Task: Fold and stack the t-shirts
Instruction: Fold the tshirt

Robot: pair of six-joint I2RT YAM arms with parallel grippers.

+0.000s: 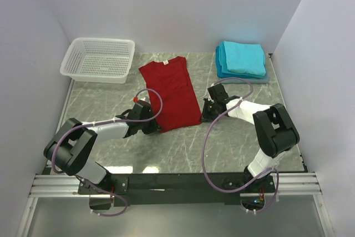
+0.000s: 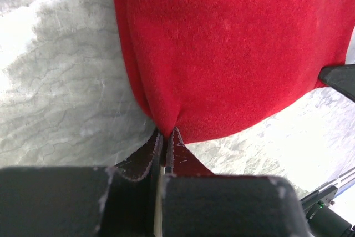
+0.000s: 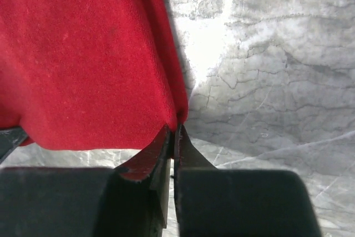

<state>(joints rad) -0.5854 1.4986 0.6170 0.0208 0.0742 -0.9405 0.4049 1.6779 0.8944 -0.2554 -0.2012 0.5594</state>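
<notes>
The deep red t-shirt (image 1: 171, 91) lies folded into a long strip on the grey marble table, collar toward the back. My left gripper (image 1: 152, 124) is shut on its near left corner; the left wrist view shows the red cloth (image 2: 233, 54) pinched between the fingertips (image 2: 178, 142). My right gripper (image 1: 205, 112) is shut on its near right corner; the right wrist view shows the cloth (image 3: 83, 59) pinched the same way. A stack of folded turquoise t-shirts (image 1: 241, 59) sits at the back right, apart from both grippers.
A white plastic mesh basket (image 1: 100, 59) stands at the back left. White walls close in the table on the left, back and right. The arms' mounting rail (image 1: 177, 184) runs along the near edge.
</notes>
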